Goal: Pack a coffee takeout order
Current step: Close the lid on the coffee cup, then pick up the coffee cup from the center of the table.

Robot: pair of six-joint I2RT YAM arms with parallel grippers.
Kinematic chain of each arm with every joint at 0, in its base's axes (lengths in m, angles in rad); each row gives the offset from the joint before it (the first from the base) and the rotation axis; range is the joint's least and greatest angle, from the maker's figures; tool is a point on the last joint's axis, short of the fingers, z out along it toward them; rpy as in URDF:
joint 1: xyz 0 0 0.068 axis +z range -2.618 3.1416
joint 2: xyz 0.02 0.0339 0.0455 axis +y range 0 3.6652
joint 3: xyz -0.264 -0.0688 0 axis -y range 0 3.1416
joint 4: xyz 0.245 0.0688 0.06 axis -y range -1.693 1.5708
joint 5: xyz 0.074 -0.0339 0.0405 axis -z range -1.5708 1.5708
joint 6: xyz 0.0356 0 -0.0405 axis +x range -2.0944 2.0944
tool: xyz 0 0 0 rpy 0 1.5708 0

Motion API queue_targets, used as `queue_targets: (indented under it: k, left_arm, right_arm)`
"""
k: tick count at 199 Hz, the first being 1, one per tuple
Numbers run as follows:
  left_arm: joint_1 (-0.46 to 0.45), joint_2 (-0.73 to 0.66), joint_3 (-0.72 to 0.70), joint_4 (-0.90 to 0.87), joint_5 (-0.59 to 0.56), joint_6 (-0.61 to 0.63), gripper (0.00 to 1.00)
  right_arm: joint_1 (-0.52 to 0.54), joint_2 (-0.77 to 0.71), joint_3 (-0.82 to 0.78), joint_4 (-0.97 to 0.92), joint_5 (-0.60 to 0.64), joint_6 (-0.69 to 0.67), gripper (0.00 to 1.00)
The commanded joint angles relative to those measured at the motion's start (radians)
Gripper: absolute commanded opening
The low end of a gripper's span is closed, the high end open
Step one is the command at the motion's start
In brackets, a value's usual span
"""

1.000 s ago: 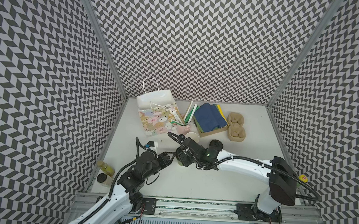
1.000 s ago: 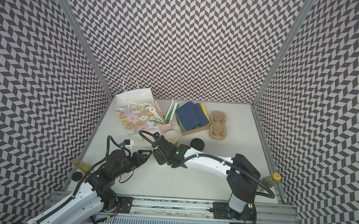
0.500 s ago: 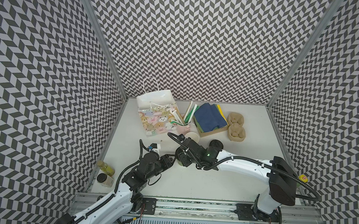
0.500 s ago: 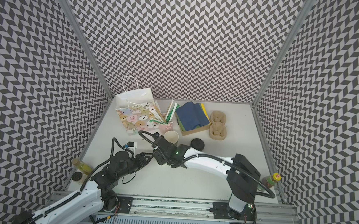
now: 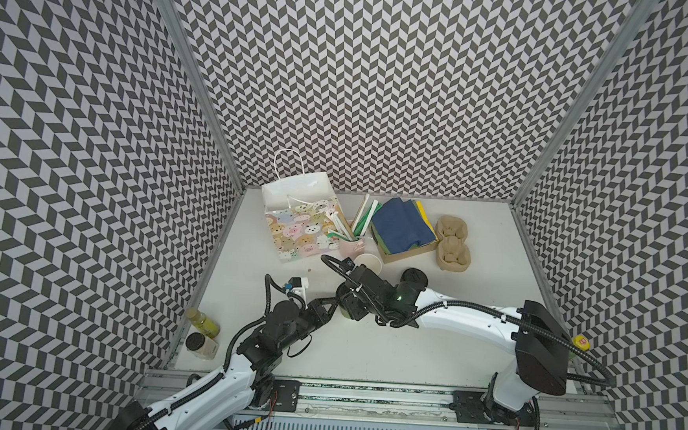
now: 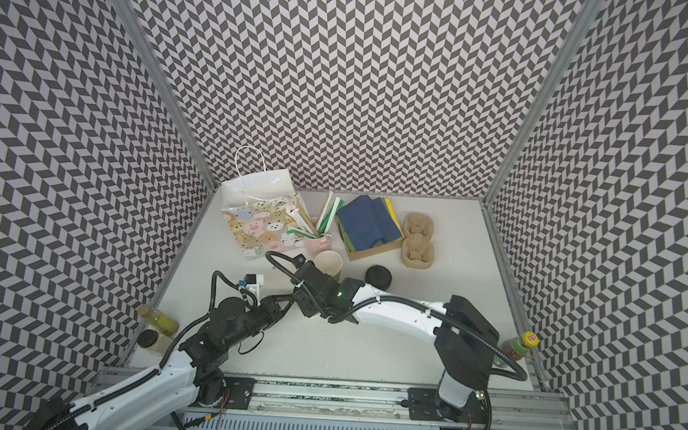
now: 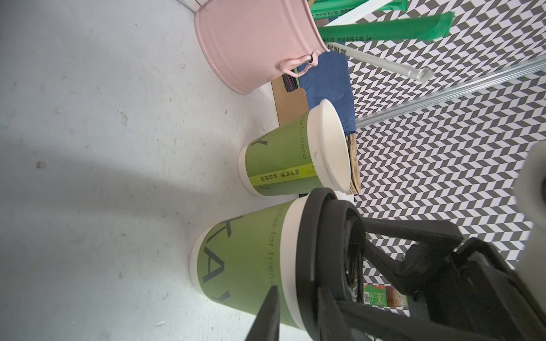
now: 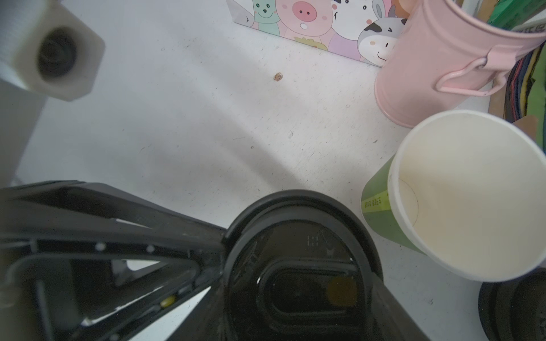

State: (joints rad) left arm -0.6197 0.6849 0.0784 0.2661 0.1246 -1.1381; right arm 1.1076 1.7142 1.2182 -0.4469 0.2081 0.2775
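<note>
A green cup (image 7: pixel 245 259) with a black lid (image 8: pixel 301 251) on it stands mid-table, mostly hidden under the arms in both top views. My right gripper (image 5: pixel 351 304) (image 8: pixel 298 310) comes from above, shut on that lid. My left gripper (image 7: pixel 298 290) (image 5: pixel 328 307) is at the cup's side, its jaws narrowly apart astride the lid's rim. A second green cup (image 5: pixel 368 261) (image 8: pixel 466 195) stands open behind, with a loose black lid (image 5: pixel 414 277) beside it. The tan carrier (image 5: pixel 453 244) and the dark blue napkin (image 5: pixel 401 227) lie at the back right.
A cartoon-print paper bag (image 5: pixel 301 221) stands at the back left beside a pink bucket (image 7: pixel 254 44) of straws. The napkins sit in a cardboard box (image 5: pixel 409 253). Bottles (image 5: pixel 203 322) stand on the table by its left edge, and one bottle (image 6: pixel 518 345) by its right edge.
My left gripper has edged in against the lidded cup and its jaws have narrowed. The right arm and its grip have not moved.
</note>
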Motion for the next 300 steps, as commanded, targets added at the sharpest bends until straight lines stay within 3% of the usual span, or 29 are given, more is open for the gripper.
queue_targets:
  k: [1,23,58,79,141,180,212,300]
  left_arm:
    - [-0.008,0.021,-0.084,-0.247,-0.035,-0.014,0.22]
    - [-0.010,-0.013,-0.078,-0.285,-0.049,-0.010,0.26]
    - [-0.008,-0.098,0.040,-0.383,-0.069,0.028,0.61]
    - [-0.007,-0.141,0.159,-0.463,-0.116,0.066,0.72]
    - [-0.002,-0.197,0.491,-0.680,-0.317,0.199,0.77]
    - [0.005,-0.206,0.571,-0.744,-0.394,0.267,0.77]
    - [0.005,-0.206,0.556,-0.726,-0.380,0.272,0.77]
    - [0.000,-0.127,0.412,-0.570,-0.184,0.220,0.76]
  right_arm:
    - [0.018,0.113,-0.118,-0.348,-0.140,0.016,0.58]
    - [0.018,0.114,-0.123,-0.348,-0.138,0.017,0.58]
    - [0.017,0.114,-0.121,-0.352,-0.118,0.020,0.58]
    - [0.014,0.103,-0.110,-0.352,-0.111,0.028,0.58]
    - [-0.005,0.039,-0.010,-0.420,-0.061,0.054,0.58]
    - [-0.012,-0.030,-0.028,-0.453,-0.044,0.079,0.58]
    - [-0.012,-0.089,-0.048,-0.472,-0.021,0.115,0.58]
    - [-0.090,-0.246,-0.171,-0.524,0.058,0.179,0.58]
